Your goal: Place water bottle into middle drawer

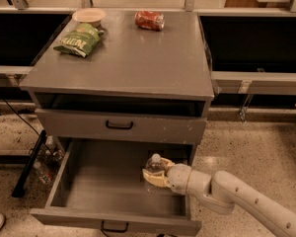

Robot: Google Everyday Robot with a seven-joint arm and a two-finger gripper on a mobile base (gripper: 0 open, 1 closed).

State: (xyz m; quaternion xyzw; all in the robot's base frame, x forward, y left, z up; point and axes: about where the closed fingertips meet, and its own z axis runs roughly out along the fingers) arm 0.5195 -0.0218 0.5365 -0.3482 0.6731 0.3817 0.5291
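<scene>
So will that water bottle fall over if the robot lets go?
Probably tippy: the water bottle is tall and narrow, upright in the gripper inside the middle drawer. Likely light and squashy, being thin-looking clear plastic.

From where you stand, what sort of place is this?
Probably a lab test area: grey metal drawer cabinet on speckled floor, chip bag and soda can on top, pincer holding a water bottle in its open drawer.

High front camera looks down on cabinet (123,58), hand (154,174) in middle drawer (103,191).

Clear plastic water bottle (153,165), smooth tan end effector (156,175) around it, matt metal middle drawer (102,182)
</scene>
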